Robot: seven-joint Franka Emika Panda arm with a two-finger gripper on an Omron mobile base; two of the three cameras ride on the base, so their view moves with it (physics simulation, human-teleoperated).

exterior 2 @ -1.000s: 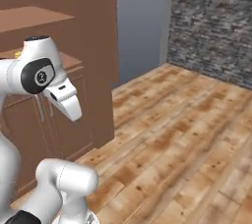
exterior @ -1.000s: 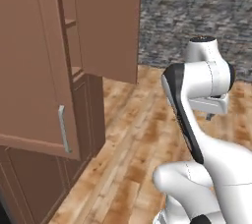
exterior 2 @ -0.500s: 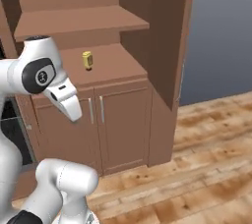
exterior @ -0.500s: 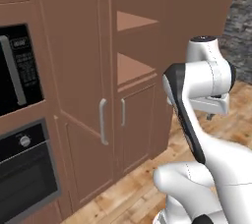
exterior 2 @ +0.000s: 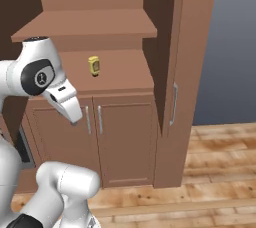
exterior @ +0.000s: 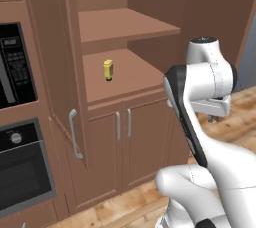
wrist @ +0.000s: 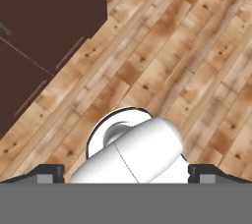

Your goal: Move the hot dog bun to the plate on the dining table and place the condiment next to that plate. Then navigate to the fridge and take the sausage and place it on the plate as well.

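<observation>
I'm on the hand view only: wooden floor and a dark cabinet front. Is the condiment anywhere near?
Observer: Yes. The condiment stands upright in an open cabinet nook, on the counter surface under a shelf.
Operator: Is the nook blocked by a door?
Observer: No. The tall door at its right side is swung open; two closed lower doors sit beneath the counter.
Operator: What's left of the nook?
Observer: A black microwave above a built-in oven.
Operator: Is the pincer holding anything?
Observer: No, the pincer is open and empty.

condiment on cabinet ledge (under shelf); oven left
</observation>
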